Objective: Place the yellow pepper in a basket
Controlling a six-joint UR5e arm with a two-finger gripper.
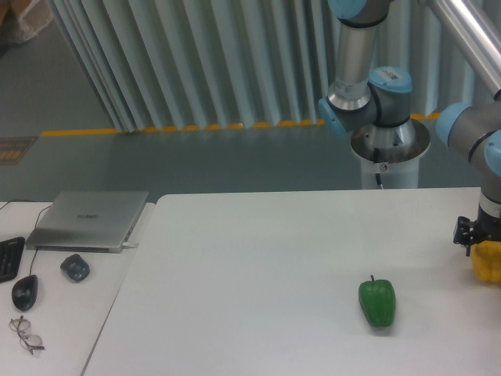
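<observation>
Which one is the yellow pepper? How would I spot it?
Look at the white table, then its far right edge, under the robot's black hand. The yellow pepper sits there, partly cut off by the picture; the other pepper is green and nearer the middle.

Place: I'm looking at a robotics lab or industrial test bay.
Centre: a plain white table [258,258] is filling the frame.
Upper right: the robot arm [368,86] is standing on a pedestal.
Background: corrugated metal wall [196,55] and yellow floor line [180,128] are running across.
Lower left: a closed laptop [90,219], mouse [25,292] and glasses [26,334] are lying on a desk.
</observation>
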